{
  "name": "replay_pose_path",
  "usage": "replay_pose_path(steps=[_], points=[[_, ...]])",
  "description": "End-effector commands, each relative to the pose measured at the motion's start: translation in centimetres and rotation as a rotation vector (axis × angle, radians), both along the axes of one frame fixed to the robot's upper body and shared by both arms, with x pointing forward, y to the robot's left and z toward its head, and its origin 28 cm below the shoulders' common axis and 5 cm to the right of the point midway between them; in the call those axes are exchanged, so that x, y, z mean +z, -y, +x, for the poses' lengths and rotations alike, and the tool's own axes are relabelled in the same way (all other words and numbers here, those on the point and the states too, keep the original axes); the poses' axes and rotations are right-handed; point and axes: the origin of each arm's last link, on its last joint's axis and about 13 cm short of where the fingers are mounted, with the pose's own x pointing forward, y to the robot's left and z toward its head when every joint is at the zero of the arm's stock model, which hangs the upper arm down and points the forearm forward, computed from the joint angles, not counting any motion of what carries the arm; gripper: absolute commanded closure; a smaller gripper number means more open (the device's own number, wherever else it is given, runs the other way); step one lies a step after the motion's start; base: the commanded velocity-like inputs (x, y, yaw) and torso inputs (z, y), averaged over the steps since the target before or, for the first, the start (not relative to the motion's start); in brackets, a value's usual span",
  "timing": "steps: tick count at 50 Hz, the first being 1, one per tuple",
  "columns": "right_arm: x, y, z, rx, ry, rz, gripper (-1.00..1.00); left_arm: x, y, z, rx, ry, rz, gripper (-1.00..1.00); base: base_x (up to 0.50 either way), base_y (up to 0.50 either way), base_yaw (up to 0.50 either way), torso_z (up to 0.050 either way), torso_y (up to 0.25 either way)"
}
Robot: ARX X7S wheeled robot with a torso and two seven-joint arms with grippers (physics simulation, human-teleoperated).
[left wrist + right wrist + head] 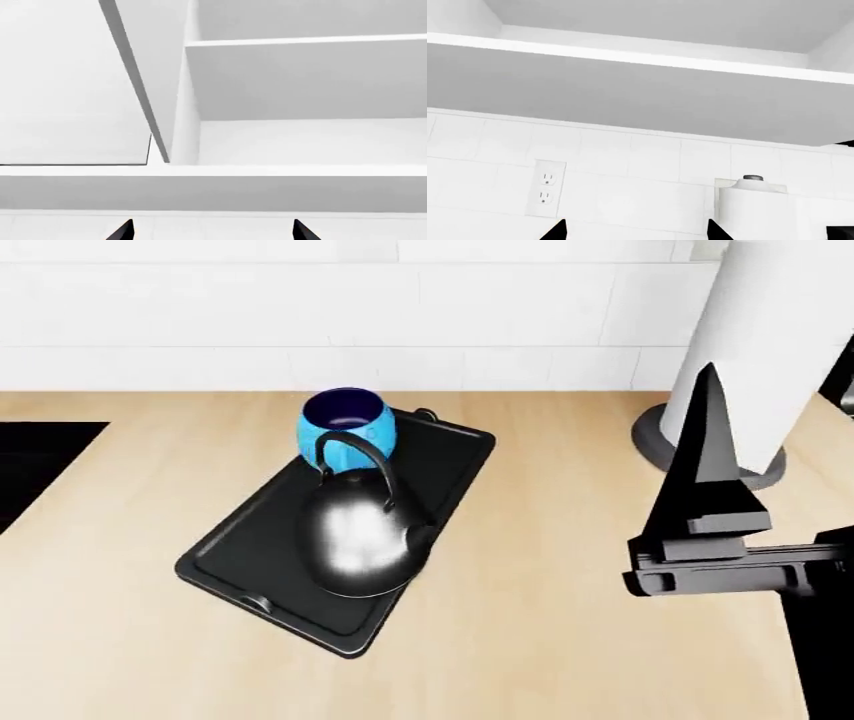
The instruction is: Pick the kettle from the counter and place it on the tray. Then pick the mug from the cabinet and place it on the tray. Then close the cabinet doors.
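In the head view, the black tray (pixel 240 550) lies at an angle on the beige counter (pixel 561 620). The shiny kettle (pixel 358 540) stands on the tray's middle, and the blue mug (pixel 346 425) stands upright just behind it at the far end. My right gripper (pixel 709 380) is raised at the right, pointing up, well clear of the tray. In the right wrist view it (pixel 637 232) is open and empty, facing the tiled wall. My left gripper (pixel 213 232) is open and empty below the open cabinet (pixel 300 140), whose shelves show nothing; its left door (pixel 67 80) stands open.
A paper towel roll (pixel 767 350) on a grey base stands at the counter's back right. The black stovetop (pixel 34 460) lies at the left edge. A wall outlet (pixel 546 187) sits under the cabinet's underside (pixel 627 90). A shelf board (pixel 300 40) divides the cabinet.
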Motion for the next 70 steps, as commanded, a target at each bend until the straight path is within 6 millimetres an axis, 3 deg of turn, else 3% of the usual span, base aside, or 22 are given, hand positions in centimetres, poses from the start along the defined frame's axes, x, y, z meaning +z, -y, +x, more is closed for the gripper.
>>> replay_pose_path(steps=[1,21,25,34,42,43,44,45,47,48,49,50,51,53,56,61,70], points=[[0.1,0.3,-0.6,-0.04,0.001,0.006,-1.0,0.2,0.1,-0.2,-0.007,0.006,0.003,-1.0,0.0,0.5,0.0,0.0,0.0],[-0.1,0.4,-0.4,-0.045,-0.012,0.015,-1.0,0.4,-0.7,0.4,0.058,-0.009,-0.013,-1.0,0.0,0.46,0.0,0.0,0.0],[-0.1,0.5,-0.3,-0.037,-0.034,0.036,-1.0,1.9,-1.3,0.7,0.129,-0.008,-0.051,-1.0,0.0,0.0,0.0,0.0,0.0],[0.0,0.4,-0.3,-0.078,-0.057,0.014,-1.0,8.1,-3.0,1.5,0.288,0.047,-0.103,-1.0,0.0,0.0,0.0,0.0,0.0],[0.1,0.2,-0.4,-0.127,-0.065,-0.013,-1.0,10.0,-5.4,1.0,0.381,0.03,-0.099,-1.0,0.0,0.0,0.0,0.0,0.0],[0.2,0.2,-0.4,-0.123,-0.067,-0.008,-1.0,7.8,-9.8,2.1,0.591,-0.055,-0.206,-1.0,0.0,0.0,0.0,0.0,0.0],[0.2,0.3,-0.4,-0.125,-0.071,-0.005,-1.0,4.4,-9.2,2.7,0.563,-0.126,-0.062,-1.0,0.0,0.0,0.0,0.0,0.0],[0.2,0.3,-0.4,-0.125,-0.075,-0.002,-1.0,1.7,-10.3,4.6,0.554,-0.269,-0.053,-1.0,0.0,0.0,0.0,0.0,0.0],[0.2,0.3,-0.4,-0.129,-0.083,-0.003,-1.0,-2.1,-8.5,9.7,0.371,-0.544,0.008,-1.0,0.0,0.0,0.0,0.0,0.0],[0.2,0.3,-0.5,-0.131,-0.086,-0.004,-1.0,-2.6,-6.0,12.5,0.231,-0.669,0.061,-1.0,0.0,0.0,0.0,0.0,0.0],[0.2,0.3,-0.5,-0.131,-0.09,-0.004,-1.0,-2.2,-2.7,15.0,0.079,-0.779,0.138,-1.0,0.0,0.0,0.0,0.0,0.0],[0.2,0.3,-0.5,-0.132,-0.093,-0.006,-1.0,0.1,1.2,16.6,0.033,-0.75,0.182,-1.0,0.0,0.0,0.0,0.0,0.0],[0.2,0.3,-0.5,-0.131,-0.097,-0.009,-1.0,4.4,0.5,16.3,0.176,-0.587,0.117,-1.0,0.0,0.0,0.0,0.0,0.0],[0.2,0.3,-0.5,-0.135,-0.103,-0.012,-1.0,12.7,-0.7,13.4,0.393,-0.252,-0.019,-1.0,0.0,0.0,0.0,0.0,0.0],[0.2,0.3,-0.6,-0.129,-0.11,-0.016,-1.0,22.8,0.1,5.8,0.303,0.16,-0.075,-1.0,0.0,0.0,0.0,0.0,0.0],[0.3,0.3,-0.7,-0.109,-0.115,-0.018,-1.0,25.2,1.5,5.6,0.193,0.202,-0.053,-1.0,0.0,0.0,0.0,0.002,0.002],[0.3,0.5,-1.0,-0.101,-0.108,-0.014,-1.0,28.0,2.8,4.1,0.183,0.27,-0.033,-1.0,0.0,0.0,0.0,0.0,0.0]])
